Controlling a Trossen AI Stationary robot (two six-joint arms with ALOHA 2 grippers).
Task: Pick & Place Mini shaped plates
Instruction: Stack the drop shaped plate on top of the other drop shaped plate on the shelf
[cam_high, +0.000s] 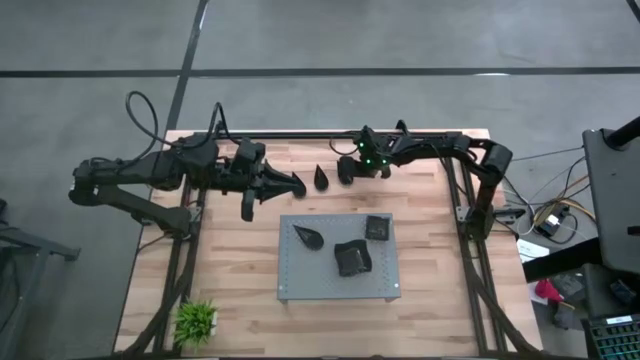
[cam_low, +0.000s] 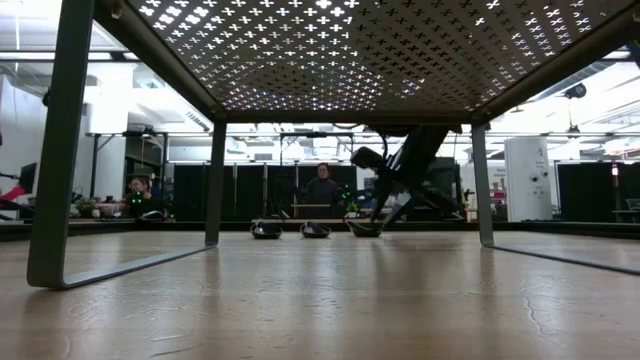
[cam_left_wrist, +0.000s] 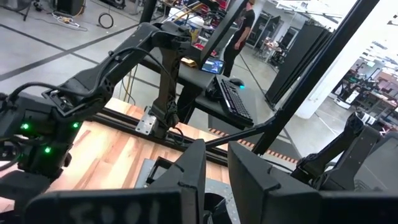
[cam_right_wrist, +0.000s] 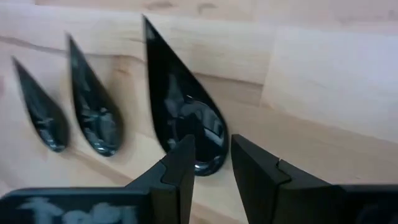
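Three black teardrop plates lie in a row on the wood near the table's far edge (cam_high: 297, 183) (cam_high: 321, 178) (cam_high: 345, 170). My right gripper (cam_right_wrist: 210, 163) is open, low over the round end of the rightmost teardrop plate (cam_right_wrist: 183, 112); one finger is above the dish's inside, the other outside its rim. The low view shows this plate (cam_low: 362, 229) flat on the table. My left gripper (cam_left_wrist: 216, 177) hovers left of the row, open by a narrow gap and holding nothing. The grey board carries a teardrop plate (cam_high: 308, 237), a square plate and a wavy-edged plate (cam_high: 377, 228) (cam_high: 352, 258). My right gripper comes slanting down at the round end (cam_right_wrist: 205, 163) of the rightmost teardrop plate, its fingers astride the rim there. Whether the fingertips (cam_right_wrist: 181, 155) touch the plate, I cannot tell. The plate lies flat on the table.
The grey perforated board (cam_high: 290, 285) stands on legs at the table's middle, seen from below in the low view (cam_low: 340, 50). A small green plant (cam_high: 196, 320) sits at the near left corner. People (cam_low: 322, 190) and desks show in the room beyond.
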